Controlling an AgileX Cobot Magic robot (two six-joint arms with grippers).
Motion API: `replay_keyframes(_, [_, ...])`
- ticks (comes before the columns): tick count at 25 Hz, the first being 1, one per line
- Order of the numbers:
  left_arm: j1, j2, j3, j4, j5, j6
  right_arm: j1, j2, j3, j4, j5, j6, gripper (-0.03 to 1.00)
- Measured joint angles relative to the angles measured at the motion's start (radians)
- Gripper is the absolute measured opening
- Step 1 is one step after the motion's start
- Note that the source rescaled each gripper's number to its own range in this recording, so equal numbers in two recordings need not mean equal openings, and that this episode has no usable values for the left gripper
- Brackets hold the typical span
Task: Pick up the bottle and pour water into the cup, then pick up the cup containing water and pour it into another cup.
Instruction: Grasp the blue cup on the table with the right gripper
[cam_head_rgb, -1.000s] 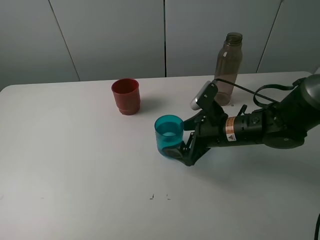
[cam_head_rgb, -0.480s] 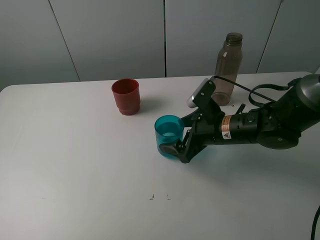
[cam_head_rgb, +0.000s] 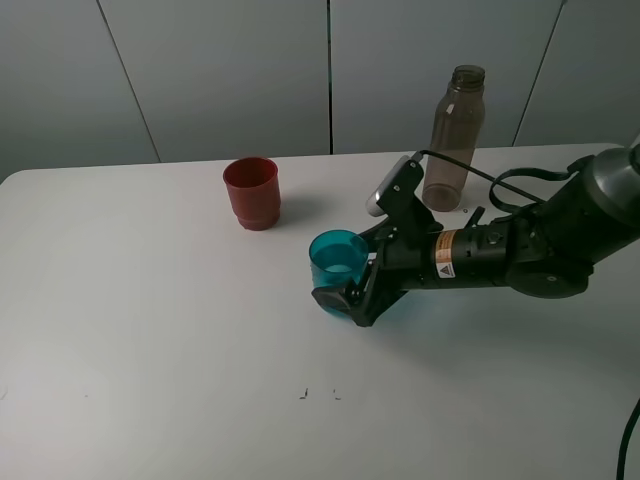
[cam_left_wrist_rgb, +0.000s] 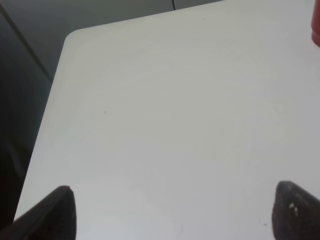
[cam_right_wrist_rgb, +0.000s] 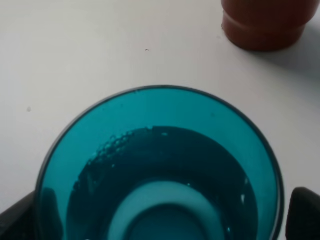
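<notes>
The translucent teal cup (cam_head_rgb: 337, 262) stands on the white table (cam_head_rgb: 150, 330) near the middle, with water in it in the right wrist view (cam_right_wrist_rgb: 160, 150). My right gripper (cam_head_rgb: 344, 300) is open, its jaws straddling the cup's lower part; its fingertips (cam_right_wrist_rgb: 305, 210) show at each side of the cup. The red cup (cam_head_rgb: 251, 192) stands upright to the back left, apart from the teal cup; its base shows in the right wrist view (cam_right_wrist_rgb: 265, 22). The smoky capless bottle (cam_head_rgb: 455, 135) stands upright at the back right, behind my right arm. My left gripper (cam_left_wrist_rgb: 172, 212) is open and empty over bare table.
A black cable (cam_head_rgb: 500, 180) loops from my right arm near the bottle. The table's left edge and rounded corner (cam_left_wrist_rgb: 70, 37) show in the left wrist view. Small dark marks (cam_head_rgb: 318, 394) lie on the table in front of the teal cup.
My right gripper has slid left, further around the teal cup's base. The cup, red cup and bottle have stayed in place.
</notes>
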Motion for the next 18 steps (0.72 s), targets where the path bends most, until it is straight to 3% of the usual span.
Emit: replay_keyframes(18, [0.000, 0.000, 0.000, 0.000, 0.000, -0.002, 0.018, 0.038, -0.023, 0.000, -0.015, -0.025, 1.00])
